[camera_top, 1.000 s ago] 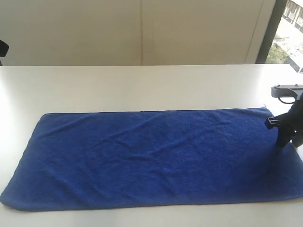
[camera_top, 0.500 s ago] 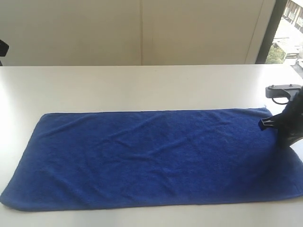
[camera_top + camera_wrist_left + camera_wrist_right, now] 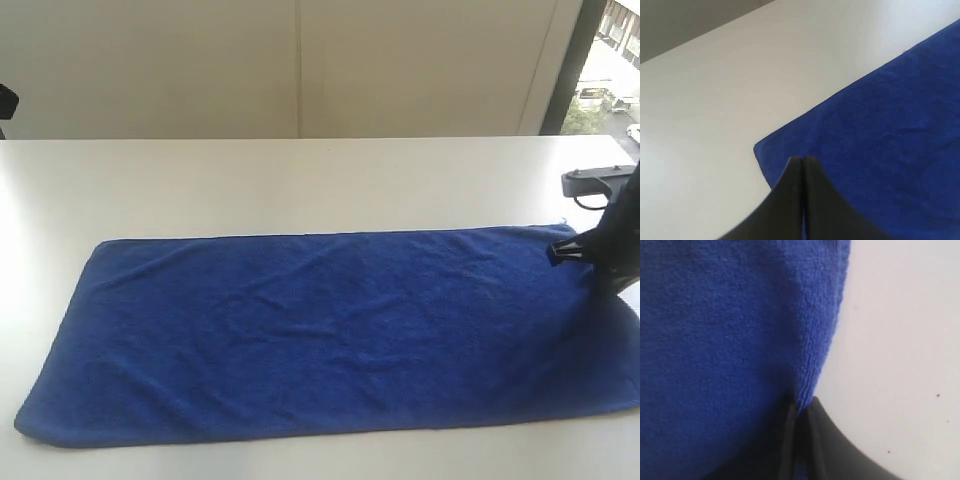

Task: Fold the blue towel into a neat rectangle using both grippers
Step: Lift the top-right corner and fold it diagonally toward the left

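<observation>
The blue towel (image 3: 320, 330) lies spread out flat on the white table (image 3: 300, 180), long side running left to right. My right gripper (image 3: 612, 288) is at the towel's right short edge, near the far corner. In the right wrist view its gripper (image 3: 800, 404) is shut on the blue towel (image 3: 715, 340), with the hem pinched between the black fingers. The left arm is out of the exterior view. In the left wrist view my left gripper (image 3: 803, 159) is shut and holds nothing, hanging over a corner of the blue towel (image 3: 880, 150).
A pale wall runs behind the table's far edge, with a window (image 3: 605, 70) at the back right. Bare white tabletop (image 3: 715, 100) surrounds the towel on its far side and at its left end.
My right gripper has closed on the towel's right edge and risen slightly toward the back. The towel has slid a little to the right; its left end moved inward.
</observation>
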Available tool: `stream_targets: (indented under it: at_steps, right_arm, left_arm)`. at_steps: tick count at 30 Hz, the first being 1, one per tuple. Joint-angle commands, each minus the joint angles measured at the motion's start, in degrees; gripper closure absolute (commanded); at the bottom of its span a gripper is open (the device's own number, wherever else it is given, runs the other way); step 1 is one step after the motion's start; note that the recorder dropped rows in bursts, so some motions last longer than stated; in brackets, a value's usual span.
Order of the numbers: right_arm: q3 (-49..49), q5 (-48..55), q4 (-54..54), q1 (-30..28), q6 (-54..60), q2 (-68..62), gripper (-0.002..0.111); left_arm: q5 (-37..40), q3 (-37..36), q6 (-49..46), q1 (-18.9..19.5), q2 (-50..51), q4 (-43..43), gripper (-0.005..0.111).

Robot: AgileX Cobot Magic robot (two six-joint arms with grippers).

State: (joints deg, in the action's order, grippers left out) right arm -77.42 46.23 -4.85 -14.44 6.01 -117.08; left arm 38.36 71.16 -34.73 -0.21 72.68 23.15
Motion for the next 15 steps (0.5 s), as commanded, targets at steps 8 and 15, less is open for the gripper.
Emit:
stream_targets:
  at_steps: [8,15]
  right_arm:
    - [-5.20,1.45,6.95,12.76,1.75,1.18,0.103]
    - [-8.05,1.28,11.44,21.96,2.74,1.18,0.103]
  left_arm:
    - [0.16,-0.40,-0.12,0.03,-0.69,1.27,0.107]
    - [-0.39,-0.40,-0.12,0.03,-0.69,1.27,0.107]
